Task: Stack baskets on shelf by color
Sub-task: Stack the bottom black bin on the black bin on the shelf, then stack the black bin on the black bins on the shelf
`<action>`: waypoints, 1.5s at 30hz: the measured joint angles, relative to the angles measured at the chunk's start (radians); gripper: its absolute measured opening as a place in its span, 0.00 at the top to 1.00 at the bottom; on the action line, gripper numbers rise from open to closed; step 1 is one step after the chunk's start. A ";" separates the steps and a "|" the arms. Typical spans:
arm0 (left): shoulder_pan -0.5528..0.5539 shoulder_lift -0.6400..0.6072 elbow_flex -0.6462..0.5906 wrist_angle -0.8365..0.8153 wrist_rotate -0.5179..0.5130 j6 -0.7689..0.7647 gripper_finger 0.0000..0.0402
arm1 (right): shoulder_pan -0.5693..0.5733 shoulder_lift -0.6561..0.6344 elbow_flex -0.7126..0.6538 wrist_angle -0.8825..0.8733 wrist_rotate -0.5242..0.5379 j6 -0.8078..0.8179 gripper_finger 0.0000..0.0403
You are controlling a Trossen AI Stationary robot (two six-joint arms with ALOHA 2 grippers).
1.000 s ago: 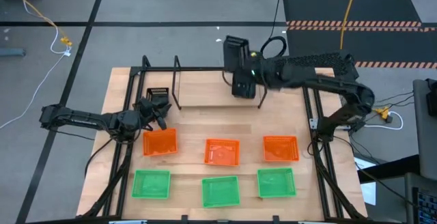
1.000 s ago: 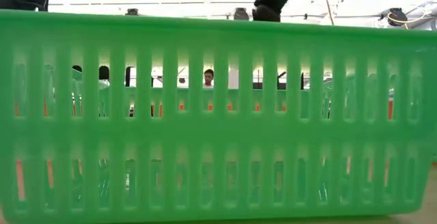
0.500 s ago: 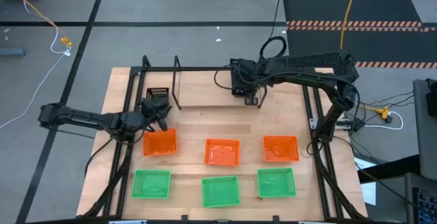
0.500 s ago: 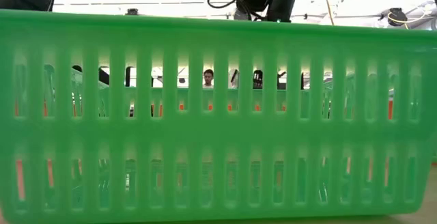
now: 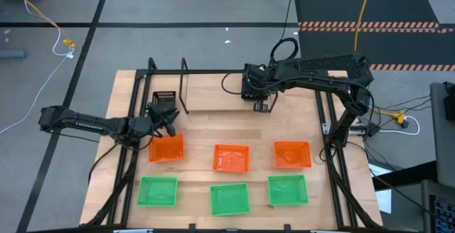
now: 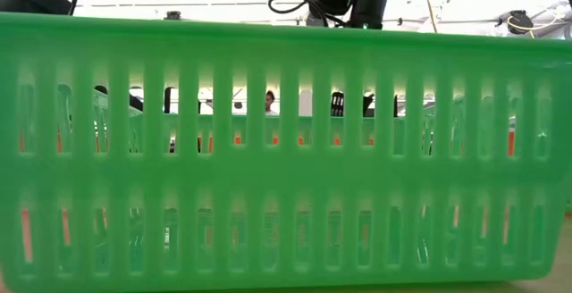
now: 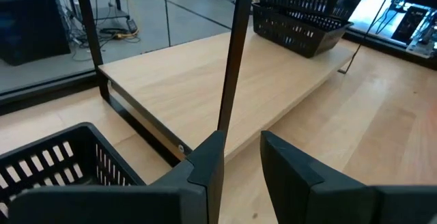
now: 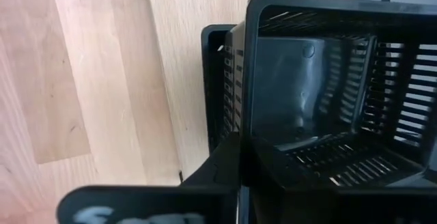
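Black-stacking step: right hand [image 5: 250, 91] grips a black basket [image 8: 321, 94] by its wall, at the shelf's [image 5: 213, 91] right end at 1 o'clock of the counter [image 5: 206, 130], over another black one. Next: seat it squarely, release. Left hand [image 5: 162, 114] narrowly open, empty, near the third black basket [image 5: 165, 96] at 10 o'clock. Low view blocked by a green basket [image 6: 286, 150]; nesting unclear.

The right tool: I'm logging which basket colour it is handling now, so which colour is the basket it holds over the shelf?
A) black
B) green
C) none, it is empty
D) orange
A: in the right wrist view the right tool grips the wall of a black basket above another black one on the shelf, while three orange and three green baskets lie on the table.
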 joint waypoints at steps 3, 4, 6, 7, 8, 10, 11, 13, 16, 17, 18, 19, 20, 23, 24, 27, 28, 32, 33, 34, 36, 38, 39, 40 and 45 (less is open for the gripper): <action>0.000 0.000 0.000 0.000 0.000 0.000 0.76 | 0.000 0.000 0.000 -0.007 -0.001 0.001 0.94; 0.000 0.000 0.000 0.000 0.000 0.000 0.76 | 0.001 0.000 -0.004 -0.002 -0.001 0.001 0.93; 0.000 0.000 0.000 0.000 0.000 0.001 0.76 | 0.002 0.000 -0.022 0.021 0.000 0.000 0.91; 0.000 0.000 0.000 0.000 0.000 0.001 0.76 | 0.002 0.000 -0.033 0.031 0.000 0.000 0.89; 0.000 0.000 0.000 -0.001 0.000 0.001 0.76 | 0.002 0.000 -0.042 0.039 0.000 0.000 0.88; 0.000 0.000 0.000 -0.006 -0.001 0.000 0.76 | 0.002 0.000 -0.059 0.064 0.011 0.003 0.83; 0.000 0.000 0.000 -0.008 -0.001 0.000 0.76 | 0.002 0.000 -0.068 0.085 0.027 0.004 0.81; 0.000 0.000 0.000 -0.008 -0.001 -0.001 0.76 | 0.003 0.000 -0.083 0.126 0.072 0.014 0.77; 0.000 0.000 0.000 -0.009 -0.001 -0.002 0.76 | 0.005 0.000 -0.092 0.172 0.104 0.025 0.71; 0.000 0.000 0.000 -0.008 -0.001 -0.002 0.76 | 0.005 0.000 -0.093 0.186 0.101 0.024 0.69; 0.000 0.000 0.000 -0.009 -0.001 -0.002 0.76 | 0.006 0.000 -0.094 0.192 0.099 0.024 0.68; 0.000 0.000 0.000 -0.009 -0.001 -0.002 0.76 | 0.008 0.000 -0.096 0.192 0.097 0.024 0.67; 0.000 0.000 0.000 -0.008 -0.001 -0.002 0.76 | 0.011 0.000 -0.098 0.190 0.096 0.024 0.66; 0.000 0.000 0.000 -0.009 -0.001 -0.002 0.76 | 0.021 -0.001 -0.116 0.198 0.072 0.014 0.66; 0.000 0.000 0.000 -0.009 -0.001 -0.002 0.76 | 0.023 -0.001 -0.126 0.198 0.052 0.010 0.67; 0.000 0.000 0.000 -0.009 -0.001 -0.010 0.76 | 0.030 0.000 -0.160 0.205 0.017 0.023 0.69; 0.000 0.000 0.000 -0.009 -0.001 -0.011 0.76 | 0.034 0.000 -0.172 0.215 0.022 0.024 0.70; 0.000 0.000 0.000 -0.009 -0.001 -0.022 0.76 | 0.049 -0.001 -0.232 0.270 0.055 0.021 0.73; 0.000 0.000 0.000 -0.009 -0.001 -0.025 0.76 | 0.054 -0.001 -0.241 0.276 0.073 0.008 0.73; 0.000 0.000 0.000 -0.009 -0.001 -0.025 0.76 | 0.059 -0.002 -0.244 0.279 0.087 -0.007 0.73; 0.000 0.000 0.000 -0.009 -0.001 -0.025 0.76 | 0.067 -0.008 -0.244 0.282 0.115 -0.030 0.73; 0.000 0.000 0.000 -0.009 -0.001 -0.025 0.76 | 0.075 -0.025 -0.245 0.281 0.123 -0.050 0.72; 0.000 0.000 0.000 -0.009 -0.001 -0.025 0.76 | 0.080 -0.038 -0.245 0.282 0.122 -0.057 0.72; 0.000 0.000 0.000 -0.009 -0.001 -0.025 0.76 | 0.086 -0.054 -0.245 0.282 0.123 -0.062 0.72; 0.000 0.000 0.000 -0.009 -0.001 -0.025 0.76 | 0.117 -0.165 -0.245 0.281 0.113 -0.040 0.72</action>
